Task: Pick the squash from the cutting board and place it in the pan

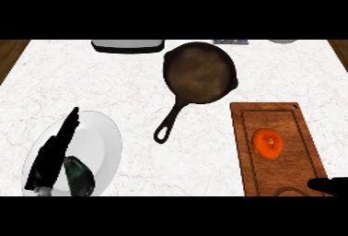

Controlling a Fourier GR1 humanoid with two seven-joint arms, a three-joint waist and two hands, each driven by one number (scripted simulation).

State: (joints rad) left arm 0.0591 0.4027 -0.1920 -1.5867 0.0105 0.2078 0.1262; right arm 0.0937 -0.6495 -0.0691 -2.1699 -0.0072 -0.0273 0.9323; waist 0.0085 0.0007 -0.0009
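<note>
Left hand (pixel 51 156) lies flat over the plate (pixel 102 138) at the near left edge, fingers straight. Only a sliver of the right hand (pixel 327 185) shows at the near right edge, so whether it is apart or together cannot be told. Open bench (pixel 136 83) separates board (pixel 285 124) and pan (pixel 200 73). The squash (pixel 268 143) sits mid-board, its long axis pointing away from the robot.

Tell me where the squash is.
In the head view the squash lies on the cutting board at the right, well to the right of the pan handle.
</note>
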